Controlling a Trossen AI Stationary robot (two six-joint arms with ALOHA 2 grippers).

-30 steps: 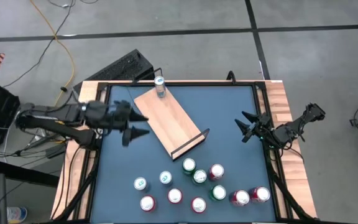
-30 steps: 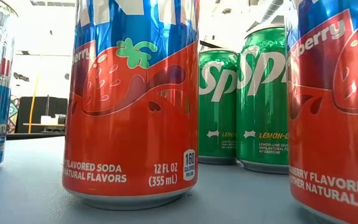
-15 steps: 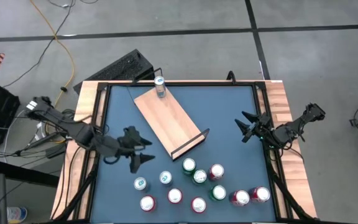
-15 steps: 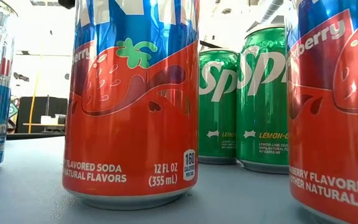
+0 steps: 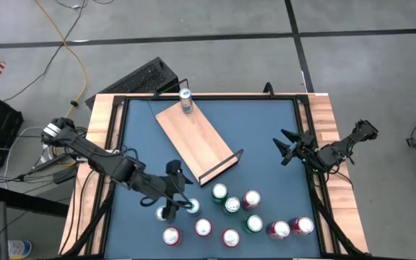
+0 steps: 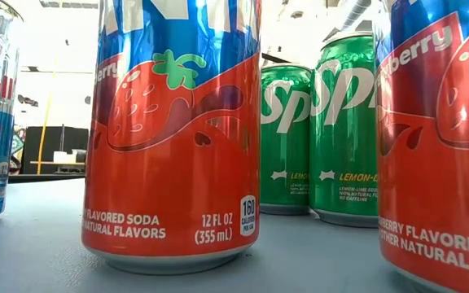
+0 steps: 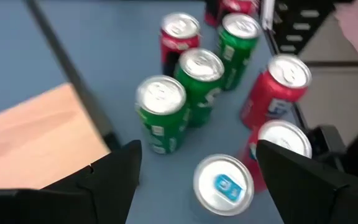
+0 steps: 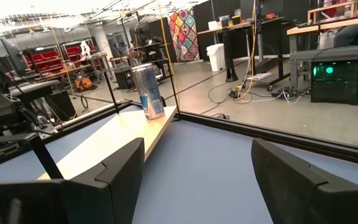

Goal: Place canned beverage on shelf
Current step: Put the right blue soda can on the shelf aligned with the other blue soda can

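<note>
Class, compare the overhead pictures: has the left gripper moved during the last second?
Yes. The left gripper, jaws open, has travelled from beside the light-wood shelf board toward the near cluster, now over a blue-topped can.

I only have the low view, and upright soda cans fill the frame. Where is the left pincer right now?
Observer: The left pincer is open above the group of red and green soda cans. It is lined up on a silver-topped can with a blue tab.
Operator: Anything on the shelf?
Observer: One slim silver-and-blue can stands at the far end of the light-wood shelf board.
Operator: And the right arm?
Observer: The right pincer waits open and empty near the right edge of the dark blue table.
</note>
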